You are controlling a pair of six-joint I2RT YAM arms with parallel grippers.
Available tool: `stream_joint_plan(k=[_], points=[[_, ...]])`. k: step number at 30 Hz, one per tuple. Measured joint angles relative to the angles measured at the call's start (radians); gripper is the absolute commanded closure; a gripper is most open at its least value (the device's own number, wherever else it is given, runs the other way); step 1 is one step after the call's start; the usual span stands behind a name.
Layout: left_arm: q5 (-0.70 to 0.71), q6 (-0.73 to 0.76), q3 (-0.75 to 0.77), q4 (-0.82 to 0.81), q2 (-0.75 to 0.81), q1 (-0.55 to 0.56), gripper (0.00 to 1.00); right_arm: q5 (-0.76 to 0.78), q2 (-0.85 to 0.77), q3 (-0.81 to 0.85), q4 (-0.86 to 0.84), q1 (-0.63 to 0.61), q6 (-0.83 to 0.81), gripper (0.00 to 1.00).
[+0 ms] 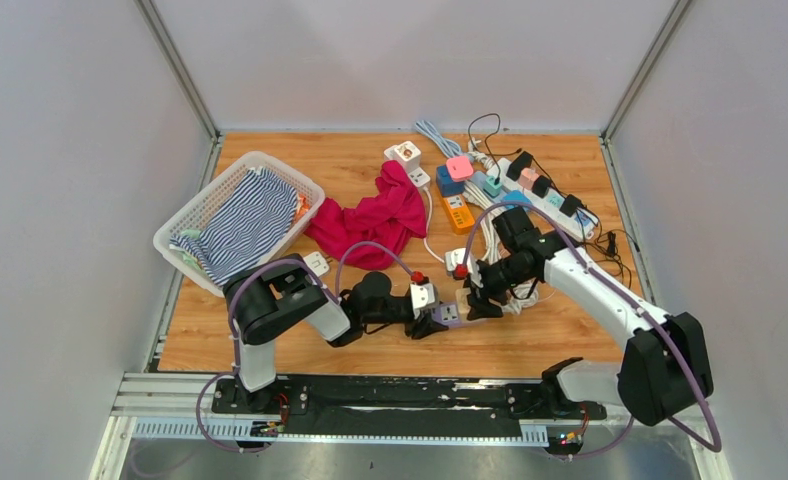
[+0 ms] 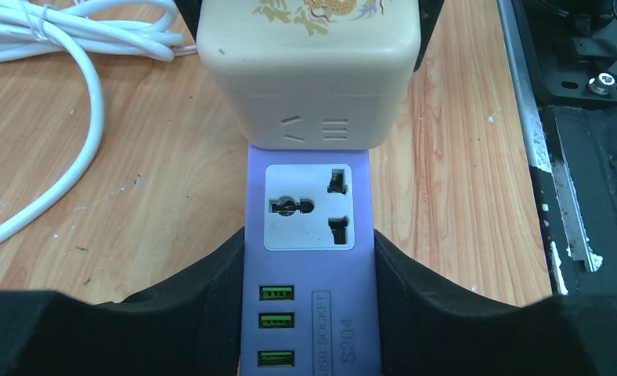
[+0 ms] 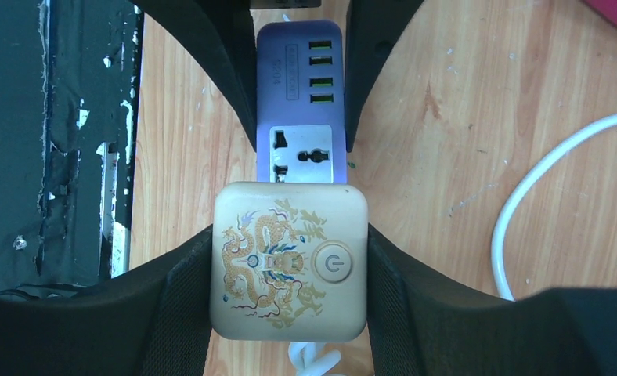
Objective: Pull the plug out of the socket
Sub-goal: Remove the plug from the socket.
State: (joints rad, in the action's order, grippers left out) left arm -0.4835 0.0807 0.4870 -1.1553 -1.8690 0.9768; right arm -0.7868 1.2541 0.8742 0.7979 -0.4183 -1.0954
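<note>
Left wrist view: left end effector part-way open, black fingers pressed against both long sides of the purple socket strip, so it is gripping it. Strip lies flat on the wood surface, USB ports nearest the camera, one empty outlet beyond them. Cream cube plug sits on the strip's far end, seated, no gap visible between them.

Right wrist view: right end effector also part-way open, clamped on two opposite side faces of the plug. Dragon print and power button face the camera.

Top external view: the two end effectors meet near the front-centre of the surface, between the arms, with plug and strip there. White basket at the left side holds a blue-and-white striped cloth. Magenta cloth lies just outside the basket, on the surface.
</note>
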Motion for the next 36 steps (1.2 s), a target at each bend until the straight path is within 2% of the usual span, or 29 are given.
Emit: stream_joint_plan(k=[6, 12, 17, 20, 23, 29, 36], points=[[-0.015, 0.0, -0.018, 0.021, 0.0, 0.002, 1.0, 0.01, 0.033, -0.002, 0.017, -0.097, -0.079, 1.0], [-0.013, -0.002, -0.018, 0.019, 0.0, 0.002, 1.0, 0.039, 0.027, 0.004, 0.003, -0.079, -0.051, 1.0], [-0.008, 0.017, -0.007, 0.002, 0.0, 0.002, 1.0, -0.012, -0.028, -0.016, 0.006, -0.014, -0.047, 1.0], [-0.021, 0.018, -0.007, 0.005, 0.0, 0.002, 1.0, -0.031, -0.048, -0.033, 0.018, -0.039, -0.087, 1.0], [-0.022, 0.015, -0.009, 0.034, 0.0, 0.007, 1.0, -0.019, 0.003, -0.026, 0.018, -0.076, -0.096, 1.0], [-0.022, 0.01, -0.008, 0.039, 0.0, 0.006, 1.0, 0.035, 0.033, 0.004, 0.01, -0.098, -0.041, 1.0], [-0.014, 0.025, 0.015, 0.026, -0.001, 0.006, 1.0, -0.025, -0.025, 0.002, 0.034, 0.035, -0.019, 1.0]])
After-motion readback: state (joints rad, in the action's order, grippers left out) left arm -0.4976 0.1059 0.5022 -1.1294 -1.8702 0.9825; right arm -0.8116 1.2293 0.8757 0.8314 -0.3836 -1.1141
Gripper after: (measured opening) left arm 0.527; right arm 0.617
